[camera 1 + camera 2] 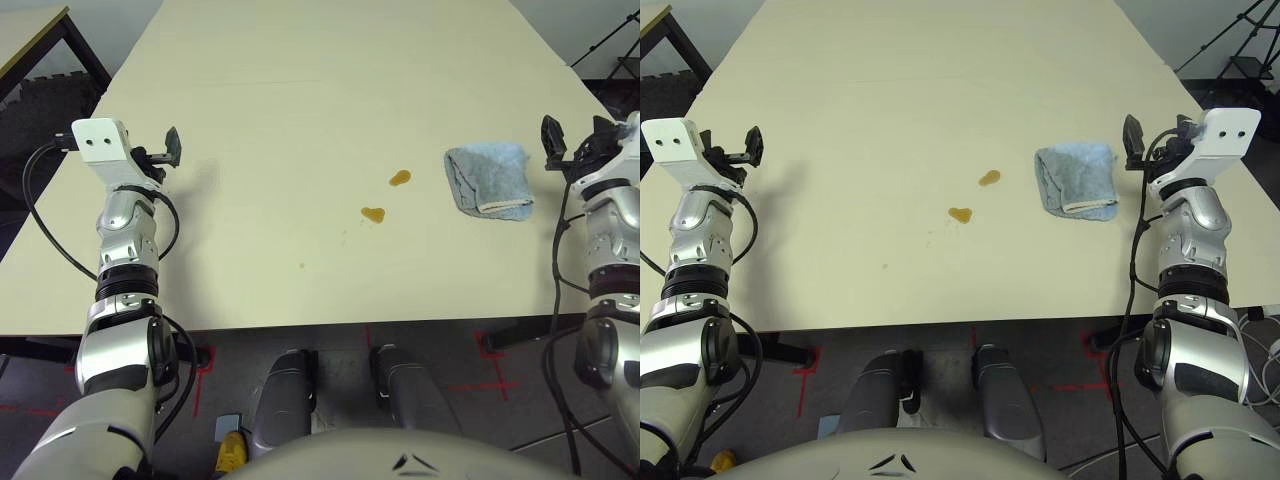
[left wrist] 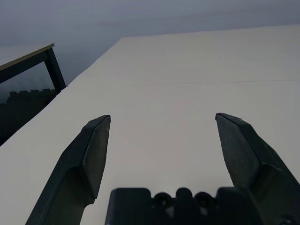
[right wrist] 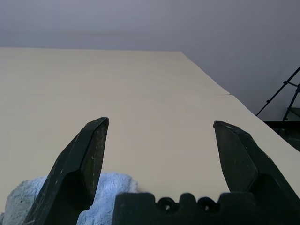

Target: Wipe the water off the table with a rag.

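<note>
Start posture: folded light blue-grey terry rag (image 1: 490,180) lies untouched near the pale cream table's (image 1: 300,60) right edge, just beside the spread-fingered right gripper (image 3: 159,140), presumably staged for pickup; amber water blobs (image 1: 385,197) sit mid-table, unwiped; left gripper (image 2: 161,140), also spread, idles by the left edge.

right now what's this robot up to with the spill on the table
Nothing is being handled yet. The robot holds both arms over the table, the left gripper and the right gripper both open and empty. The rag lies bunched on the table just inward of the right gripper, untouched. The water, two small amber blobs with a tiny speck nearer the robot, sits unwiped near the middle, to the left of the rag. A smaller dark-framed table stands off the far left corner.
</note>
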`<action>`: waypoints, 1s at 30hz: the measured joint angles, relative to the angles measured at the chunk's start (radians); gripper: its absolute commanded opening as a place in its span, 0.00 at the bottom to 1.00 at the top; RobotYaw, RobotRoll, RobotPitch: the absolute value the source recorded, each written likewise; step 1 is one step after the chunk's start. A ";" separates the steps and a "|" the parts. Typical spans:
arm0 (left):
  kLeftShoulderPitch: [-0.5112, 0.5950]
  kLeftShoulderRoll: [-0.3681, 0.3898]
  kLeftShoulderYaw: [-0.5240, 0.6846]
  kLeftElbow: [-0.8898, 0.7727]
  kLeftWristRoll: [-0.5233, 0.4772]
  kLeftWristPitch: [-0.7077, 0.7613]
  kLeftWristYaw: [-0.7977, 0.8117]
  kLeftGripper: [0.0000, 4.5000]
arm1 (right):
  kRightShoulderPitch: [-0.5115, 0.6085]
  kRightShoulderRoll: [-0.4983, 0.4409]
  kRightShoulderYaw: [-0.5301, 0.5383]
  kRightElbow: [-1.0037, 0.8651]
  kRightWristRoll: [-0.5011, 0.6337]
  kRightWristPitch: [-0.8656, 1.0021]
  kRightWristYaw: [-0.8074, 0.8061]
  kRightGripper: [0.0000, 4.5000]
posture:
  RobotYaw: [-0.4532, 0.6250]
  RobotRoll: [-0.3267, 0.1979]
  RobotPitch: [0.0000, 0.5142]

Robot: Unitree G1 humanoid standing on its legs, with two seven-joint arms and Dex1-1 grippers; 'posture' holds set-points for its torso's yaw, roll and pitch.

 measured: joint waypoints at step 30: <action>0.220 0.108 -0.135 -0.479 -0.258 0.413 -0.855 1.00 | -0.034 -0.001 -0.001 0.033 0.003 0.057 -0.009 0.99 | 0.32 0.62 0.25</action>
